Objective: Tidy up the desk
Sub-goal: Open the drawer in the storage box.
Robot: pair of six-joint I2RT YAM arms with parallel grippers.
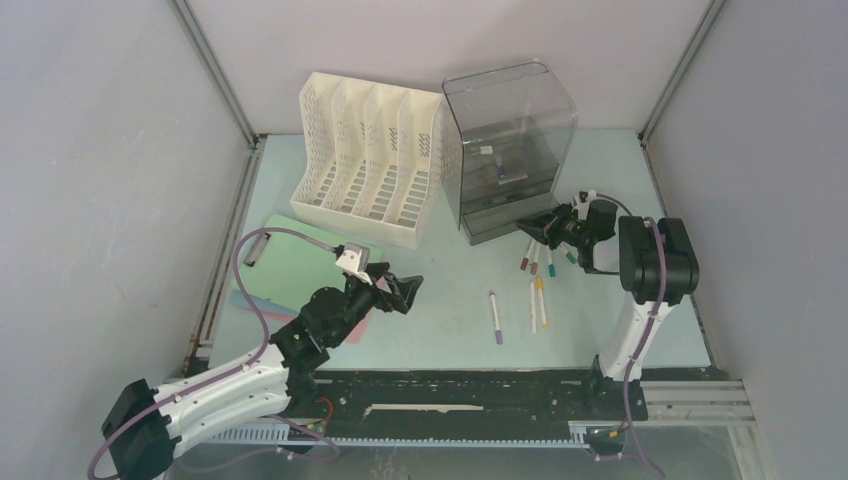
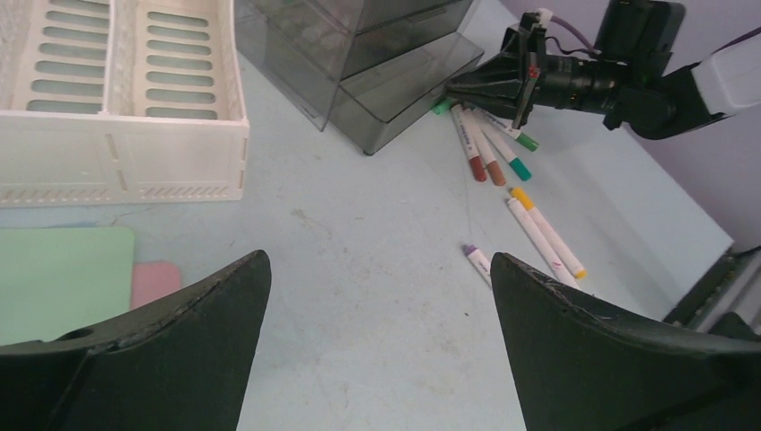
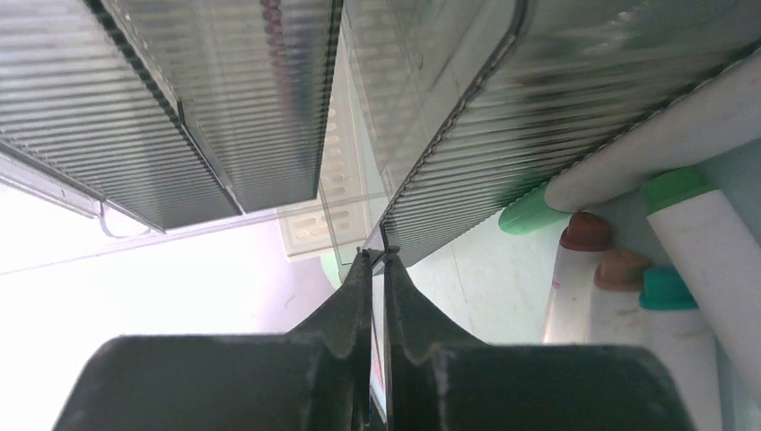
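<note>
While taking the step as opening the bottom drawer [image 2: 404,90] of the smoky clear plastic drawer box [image 1: 510,120], note right gripper [image 3: 377,262] pinched closed at its front lip, hold unconfirmed; left gripper [image 2: 379,260] spread wide, empty, left of box. Next: pull back over pale mint-green desk [image 1: 450,325] beneath box.

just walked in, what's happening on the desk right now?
Right gripper has its fingers shut at the lower front corner of the smoky drawer unit, beside a cluster of markers; whether it pinches the edge is unclear. Left gripper hangs open over the desk, holding nothing. Three loose markers lie mid-desk.
</note>
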